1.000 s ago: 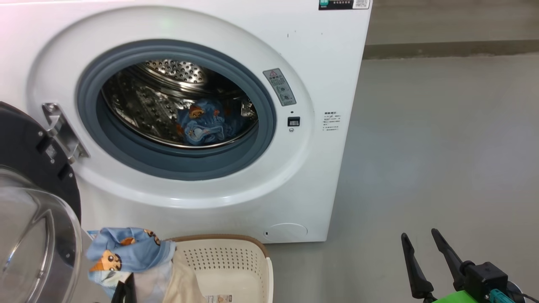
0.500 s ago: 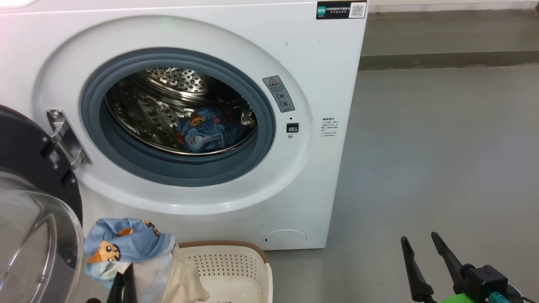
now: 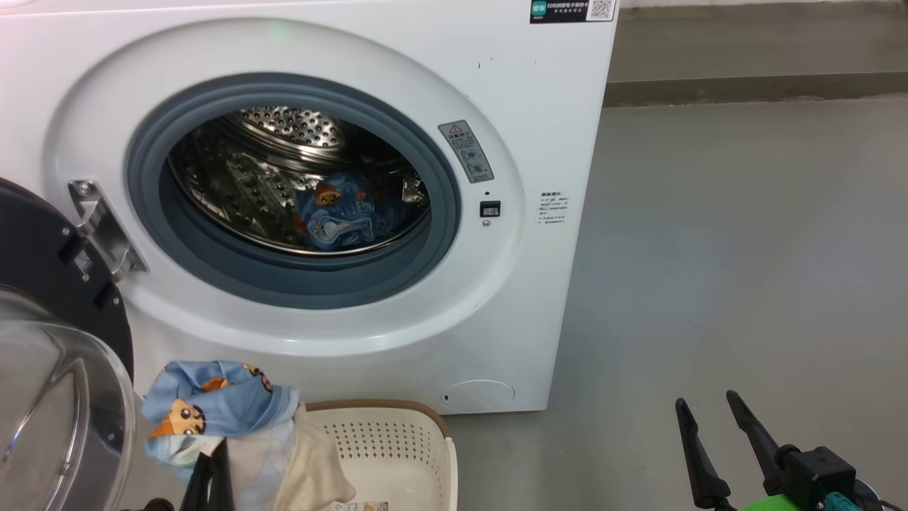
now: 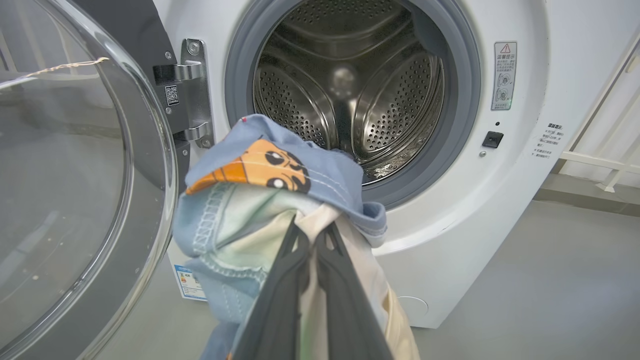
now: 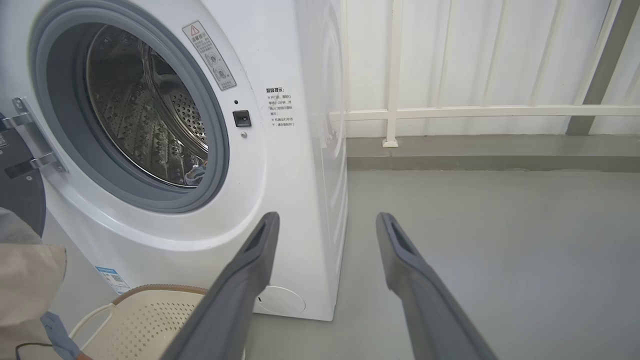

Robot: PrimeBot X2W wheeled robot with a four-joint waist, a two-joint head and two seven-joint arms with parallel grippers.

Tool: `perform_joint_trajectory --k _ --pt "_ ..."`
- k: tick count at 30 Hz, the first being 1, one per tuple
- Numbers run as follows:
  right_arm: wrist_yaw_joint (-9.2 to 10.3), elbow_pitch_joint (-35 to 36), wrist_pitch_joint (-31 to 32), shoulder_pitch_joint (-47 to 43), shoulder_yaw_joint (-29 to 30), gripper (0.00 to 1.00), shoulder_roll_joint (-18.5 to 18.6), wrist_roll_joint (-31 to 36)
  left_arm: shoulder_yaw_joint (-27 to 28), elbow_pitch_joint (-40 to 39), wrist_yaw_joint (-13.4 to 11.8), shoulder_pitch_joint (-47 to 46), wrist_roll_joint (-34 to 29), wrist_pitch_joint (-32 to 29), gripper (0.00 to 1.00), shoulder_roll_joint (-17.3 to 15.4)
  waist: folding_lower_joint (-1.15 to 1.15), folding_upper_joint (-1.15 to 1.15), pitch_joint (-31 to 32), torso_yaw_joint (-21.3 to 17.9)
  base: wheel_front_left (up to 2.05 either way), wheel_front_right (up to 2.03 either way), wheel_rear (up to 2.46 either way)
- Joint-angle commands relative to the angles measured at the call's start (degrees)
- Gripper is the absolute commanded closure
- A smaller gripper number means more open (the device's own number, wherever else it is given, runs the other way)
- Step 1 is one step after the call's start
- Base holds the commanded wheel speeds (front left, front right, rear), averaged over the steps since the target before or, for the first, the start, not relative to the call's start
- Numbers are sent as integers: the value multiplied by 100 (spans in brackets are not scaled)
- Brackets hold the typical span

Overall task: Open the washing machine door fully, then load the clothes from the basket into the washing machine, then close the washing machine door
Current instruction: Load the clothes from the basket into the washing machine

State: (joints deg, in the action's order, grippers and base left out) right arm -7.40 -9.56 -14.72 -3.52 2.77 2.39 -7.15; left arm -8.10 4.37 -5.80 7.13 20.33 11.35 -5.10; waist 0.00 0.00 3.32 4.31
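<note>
1. Washing machine (image 3: pixel 553 142): white front-loader across the upper left of the head view, mouth unobstructed, grey seal and steel drum in plain sight.
2. Washing machine door (image 3: pixel 42 270): swung out on its hinge at the machine's left, glass bulge toward the camera. Judged fully open, so nothing more to do there until loading ends.
3. Basket (image 3: pixel 397 433): on the floor just in front of the machine, below the mouth. Visible part of the inside bare apart from a label; left end hidden behind the lifted bundle.
4. Clothes (image 3: pixel 213 411): a bundle of bear-print blue with a cream piece, lifted above the basket's left end, just beside the door glass and below the mouth. One more blue garment (image 3: pixel 333 213) lying low in the drum.
   - Probably light, limp and not slippery, and bound to sag and trail.
   - Best pinched at a bunched middle, as here, with loose tails kept off the seal's lip and the hinge.
   - Nothing fragile; snagging or shedding the cream piece looks the main risk.
   - Next move, by judgement: up and forward through the mouth, deep enough for the tails to clear the seal before release.
5. Left gripper (image 4: pixel 312 230): fingers pressed nearly together, pinching folds of the bundle from below.
6. Right gripper (image 5: pixel 327 216): fingers spread wide, holding nothing, low at the right over the floor, well apart from mouth and basket.
</note>
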Motion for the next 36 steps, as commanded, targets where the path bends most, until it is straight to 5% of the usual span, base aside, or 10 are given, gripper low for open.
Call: perform_joint_trajectory --k 1,15,25,36 --pt "-9 158 -28 150 -127 0 49 -12 168 -189 -27 -88 10 24 100 -79 0 0 -15 -1 0 0 0" --pt "-9 138 -28 285 -235 0 49 -85 30 -75 27 -446 128 -74 100 -50 0 0 -114 -100 0 0 0" --pt "-9 250 -28 480 -379 0 49 -245 66 422 63 -1321 307 -66 100 -1 0 0 -496 -519 0 0 0" --pt "-9 593 -28 953 -619 0 49 -494 468 1284 176 -2751 376 -38 100 -537 0 0 -1477 -1295 0 0 0"
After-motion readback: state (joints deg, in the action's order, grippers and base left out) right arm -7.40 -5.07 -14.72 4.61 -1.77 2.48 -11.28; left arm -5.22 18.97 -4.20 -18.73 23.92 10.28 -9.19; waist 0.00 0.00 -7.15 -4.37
